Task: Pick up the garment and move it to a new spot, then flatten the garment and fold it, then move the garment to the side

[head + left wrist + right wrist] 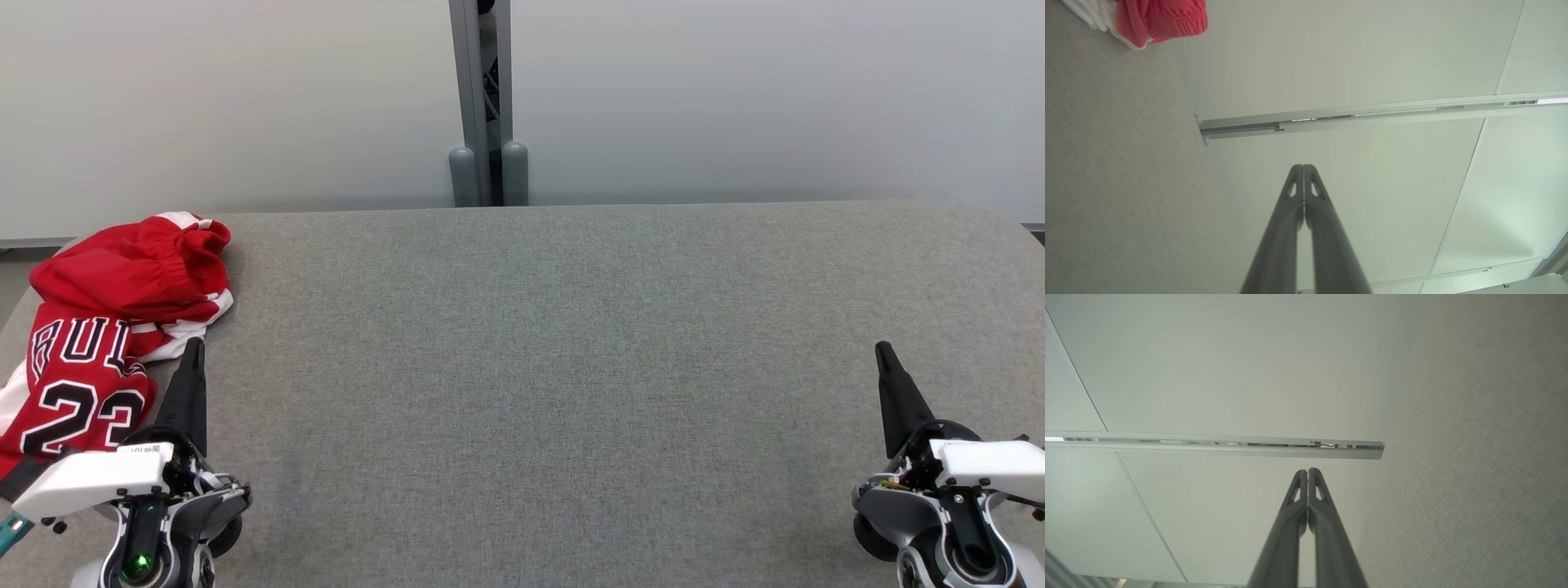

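The crumpled red-and-white jersey garment (106, 327) lies at the far left of the grey fabric table (571, 367), beside your left gripper (193, 355). It and the right gripper (885, 359) are clenched, empty. Open the left first, then pinch a thick fold; the garment's left edge perhaps overhangs.

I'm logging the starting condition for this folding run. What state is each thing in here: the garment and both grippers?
garment: crumpled in a heap at the left end of the table, neither flattened nor folded, not held.
left gripper: fingers shut, empty, close beside the garment.
right gripper: fingers shut, empty, at the table's right end, far from the garment.
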Controlling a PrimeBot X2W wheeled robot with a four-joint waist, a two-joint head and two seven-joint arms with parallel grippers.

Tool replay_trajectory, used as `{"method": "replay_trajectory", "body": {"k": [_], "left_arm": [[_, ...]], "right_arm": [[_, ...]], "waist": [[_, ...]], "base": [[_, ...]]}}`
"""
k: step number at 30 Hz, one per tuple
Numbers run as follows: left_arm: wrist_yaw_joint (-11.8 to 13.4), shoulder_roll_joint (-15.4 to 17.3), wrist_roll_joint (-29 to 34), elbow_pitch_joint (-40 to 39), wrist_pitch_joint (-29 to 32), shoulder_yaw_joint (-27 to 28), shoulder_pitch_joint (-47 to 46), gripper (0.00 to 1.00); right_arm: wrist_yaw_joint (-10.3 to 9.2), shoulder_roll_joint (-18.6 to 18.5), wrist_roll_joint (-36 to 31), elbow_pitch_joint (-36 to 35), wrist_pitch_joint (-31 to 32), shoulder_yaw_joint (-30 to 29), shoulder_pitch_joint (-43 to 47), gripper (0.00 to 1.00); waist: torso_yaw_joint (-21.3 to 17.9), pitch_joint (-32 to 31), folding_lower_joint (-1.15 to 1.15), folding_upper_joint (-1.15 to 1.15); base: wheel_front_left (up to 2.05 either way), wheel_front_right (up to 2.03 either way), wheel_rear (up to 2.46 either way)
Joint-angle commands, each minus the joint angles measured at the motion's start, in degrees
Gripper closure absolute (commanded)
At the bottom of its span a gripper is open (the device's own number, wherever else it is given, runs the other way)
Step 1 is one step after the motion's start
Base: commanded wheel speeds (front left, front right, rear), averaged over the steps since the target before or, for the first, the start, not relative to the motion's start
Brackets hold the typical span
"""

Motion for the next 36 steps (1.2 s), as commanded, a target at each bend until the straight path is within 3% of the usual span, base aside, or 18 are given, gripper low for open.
{"method": "replay_trajectory", "body": {"k": [1, 11, 12, 22, 36], "left_arm": [[-0.3, 0.2, 0.3, -0.2, 0.0, 0.1, -1.1, 1.00], [0.0, 0.0, 0.0, 0.0, 0.0, 0.0, 0.0, 1.00], [0.0, -0.1, 0.0, 0.3, -0.1, -0.1, 0.3, 0.00], [0.1, -0.5, 2.0, -1.2, -3.2, -2.3, 3.7, 0.00], [0.1, -0.3, 10.9, -5.1, -7.3, -3.5, 5.4, 0.00]], "right_arm": [[0.03, -0.5, 0.1, -0.1, 0.0, -0.1, -0.3, 1.00], [0.00, 0.0, 0.0, 0.0, 0.0, 0.0, 0.0, 1.00], [0.00, 0.1, 0.0, 0.3, 0.0, 0.1, 0.2, 0.00], [0.00, 0.5, -2.0, 0.7, -2.1, 2.0, 2.2, 0.00], [0.00, 0.3, -12.3, -2.5, -4.9, 2.5, 2.5, 0.00]], "waist": [[0.0, 0.0, 0.00, 0.00], [0.0, 0.0, 0.00, 0.00], [0.0, 0.0, 0.00, 0.00], [0.0, 0.0, 0.00, 0.00], [-0.1, 0.1, 0.00, 0.00]], "base": [[0.00, 0.00, 0.00], [0.00, 0.00, 0.00], [0.00, 0.00, 0.00], [0.00, 0.00, 0.00], [0.00, 0.00, 0.00]]}}
